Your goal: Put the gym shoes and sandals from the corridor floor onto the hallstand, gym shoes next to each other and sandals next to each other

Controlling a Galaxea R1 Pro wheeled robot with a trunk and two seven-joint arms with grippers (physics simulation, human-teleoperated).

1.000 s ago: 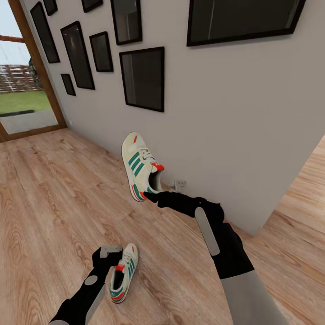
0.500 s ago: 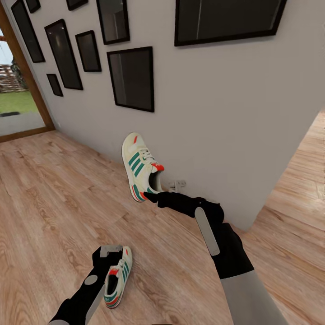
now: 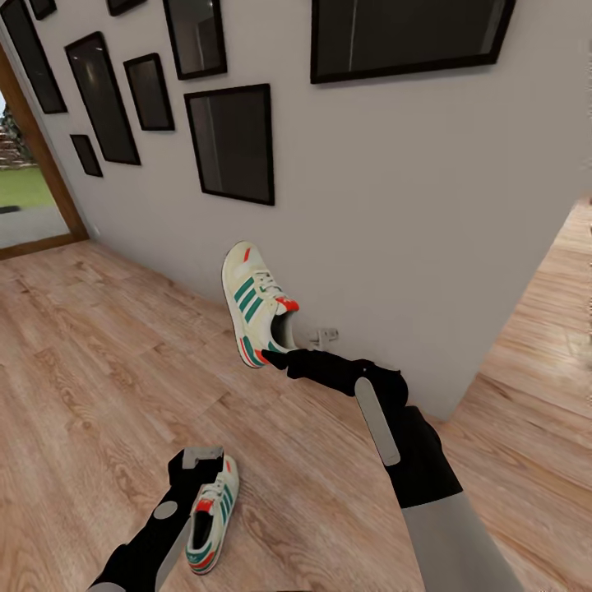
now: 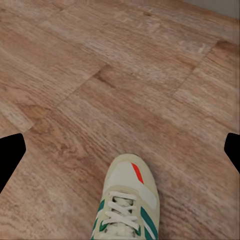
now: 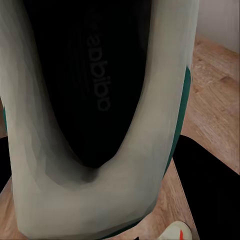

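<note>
Head view: the grey wall (image 3: 411, 230) runs diagonally from far left toward the near right and ends at a corner on the right, beyond which more corridor floor (image 3: 99, 362) opens. Black picture frames (image 3: 232, 144) hang along it, and a wood-framed glass door (image 3: 33, 197) stands at far left. Bare planks extend wide to the left of both arms. The right pincer (image 3: 275, 358) is clamped on the heel collar of one gym shoe (image 3: 256, 304), held off the floor just beside the wall; its long axis is steep, toe up and away. The left pincer (image 3: 201, 460) is open and empty above the second gym shoe (image 3: 210, 518) on the floor, toe aimed away from the robot.

Left wrist view: the second gym shoe (image 4: 127, 200) points its toe away from the camera over the planks, laces near the lens. The left pincer's fingers (image 4: 10, 155) show only as dark tips at the picture's edges, well apart.

Right wrist view: the held gym shoe's dark insole (image 5: 87, 75) runs lengthwise away from the lens, with wall and floor strips past its rim.
</note>
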